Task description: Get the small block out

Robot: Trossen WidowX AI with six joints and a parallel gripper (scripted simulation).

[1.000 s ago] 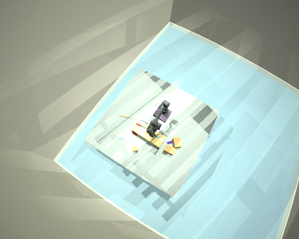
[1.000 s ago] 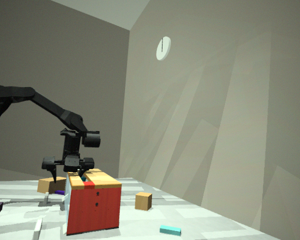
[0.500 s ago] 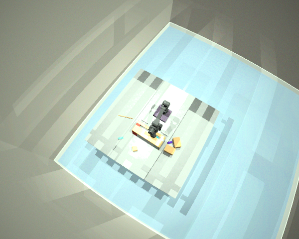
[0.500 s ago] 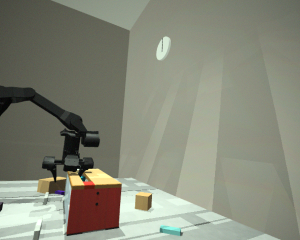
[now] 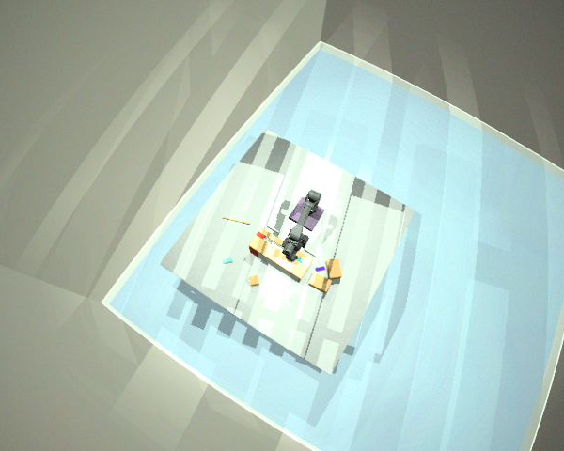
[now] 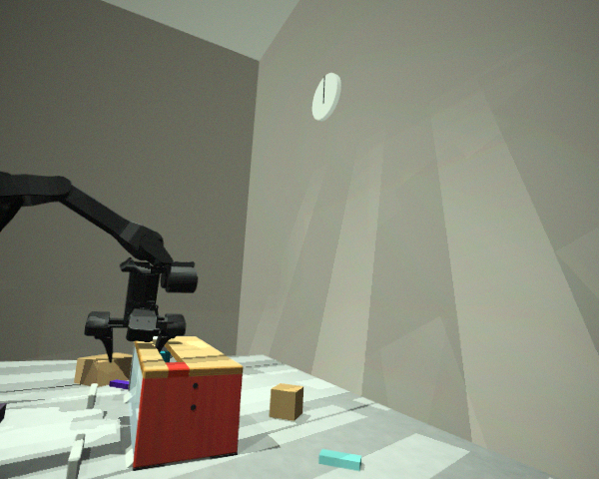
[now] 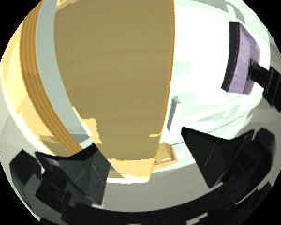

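The gripper (image 6: pixel 134 349) hangs spread wide and empty over the top of the box (image 6: pixel 186 407), one finger down over a slot in the wooden lid, the other outside the box's clear-fronted side. The block (image 6: pixel 164 354) shows as a small teal patch in that slot, directly below and touching or nearly touching the inner fingertip; whether contact is made cannot be told. It is still on the shelf inside the box.

The box's long axis runs across the gripper's spread as seen from above (image 5: pixel 280 256). Its red-marked end lies on one side of the gripper, the plain wooden end on the other. Which end is the open one is not visible, so the direction of the coming sweep is the whole question: likely the red marks the closed pocket, but that is a guess.

Beyond the gripper on the bench (image 6: pixel 309 412) stand tan cartons (image 6: pixel 101 368) and a purple piece (image 6: pixel 118 383); on the near side a tan cube (image 6: pixel 286 400) and a teal bar (image 6: pixel 339 458) lie well apart. The lid's slot edges hem the finger in.
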